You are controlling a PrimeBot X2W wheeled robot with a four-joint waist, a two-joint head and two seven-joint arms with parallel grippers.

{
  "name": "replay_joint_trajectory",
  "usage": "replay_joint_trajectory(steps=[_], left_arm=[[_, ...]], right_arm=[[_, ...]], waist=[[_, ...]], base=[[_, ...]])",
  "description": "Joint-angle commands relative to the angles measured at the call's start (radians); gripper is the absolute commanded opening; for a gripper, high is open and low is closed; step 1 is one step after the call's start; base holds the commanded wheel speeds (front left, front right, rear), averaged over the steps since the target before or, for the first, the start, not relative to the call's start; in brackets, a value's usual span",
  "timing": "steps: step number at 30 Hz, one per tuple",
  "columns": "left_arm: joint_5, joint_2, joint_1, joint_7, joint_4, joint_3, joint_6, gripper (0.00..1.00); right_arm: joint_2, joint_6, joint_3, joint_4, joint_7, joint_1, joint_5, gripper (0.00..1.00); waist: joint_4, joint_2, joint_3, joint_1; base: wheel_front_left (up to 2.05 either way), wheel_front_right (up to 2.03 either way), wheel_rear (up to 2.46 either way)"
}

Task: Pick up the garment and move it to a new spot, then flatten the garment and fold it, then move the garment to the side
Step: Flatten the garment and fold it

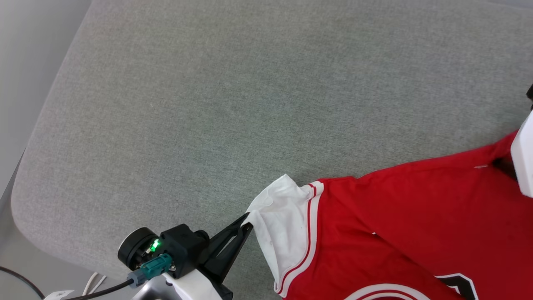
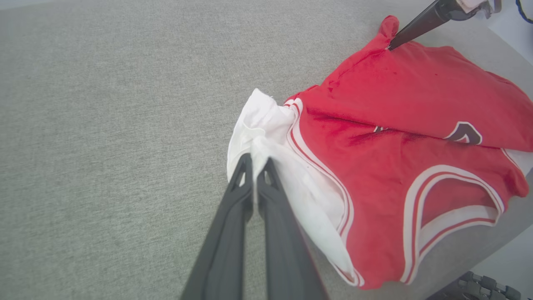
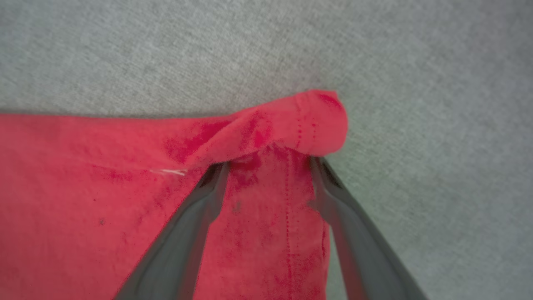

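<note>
L gripper [image 2: 255,161] tight on garment [image 2: 387,166] sleeve

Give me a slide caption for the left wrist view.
Left gripper shut on the white sleeve of the garment, which lies on the grey cushion.

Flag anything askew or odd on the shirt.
The shirt lies doubled over, crooked. Its white sleeve is bunched in the shut left tool, and a red corner curls over the open right tool.
</note>
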Motion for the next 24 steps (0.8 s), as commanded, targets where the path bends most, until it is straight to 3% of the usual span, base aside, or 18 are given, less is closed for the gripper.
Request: replay_joint_trajectory(steps=[1,7,8,9,10,15,24], left_arm=[[0.001,-0.010,-0.013,-0.010,0.003,-0.002,-0.004,0.00],[0.003,-0.023,-0.029,-0.018,0.025,-0.009,-0.016,0.00],[0.003,-0.022,-0.032,-0.018,0.027,-0.009,-0.019,0.00],[0.002,-0.022,-0.034,-0.017,0.030,-0.007,-0.021,0.00],[0.001,-0.020,-0.034,-0.017,0.032,-0.007,-0.022,0.00],[-0.001,-0.008,-0.035,-0.013,0.040,-0.001,-0.018,0.00],[0.007,0.020,-0.035,-0.007,0.016,0.019,0.011,0.00]], right_arm=[[0.003,-0.001,0.012,0.032,-0.005,-0.001,-0.010,1.00],[-0.003,-0.001,0.054,0.123,-0.020,0.035,-0.020,1.00],[-0.005,-0.001,0.056,0.130,-0.024,0.038,-0.019,0.86],[-0.006,-0.001,0.059,0.138,-0.029,0.038,-0.018,0.33],[-0.006,-0.001,0.060,0.147,-0.034,0.038,-0.017,0.00],[0.005,-0.001,0.070,0.161,-0.074,0.022,0.006,0.00],[0.001,0.000,0.114,0.170,-0.261,-0.026,0.059,0.00]], waist=[[0.018,0.0000,0.021,-0.0002],[0.027,0.0000,0.041,-0.0002],[0.027,0.0000,0.042,-0.0002],[0.027,0.0000,0.042,-0.0002],[0.026,0.0000,0.040,-0.0002],[0.007,0.0000,0.013,-0.0002],[-0.072,0.0000,-0.121,-0.0002]], base=[[0.00,0.00,0.00],[0.00,0.00,0.00],[0.00,0.00,0.00],[0.00,0.00,0.00],[0.00,0.00,0.00],[0.00,0.00,0.00],[0.00,0.00,0.00]])
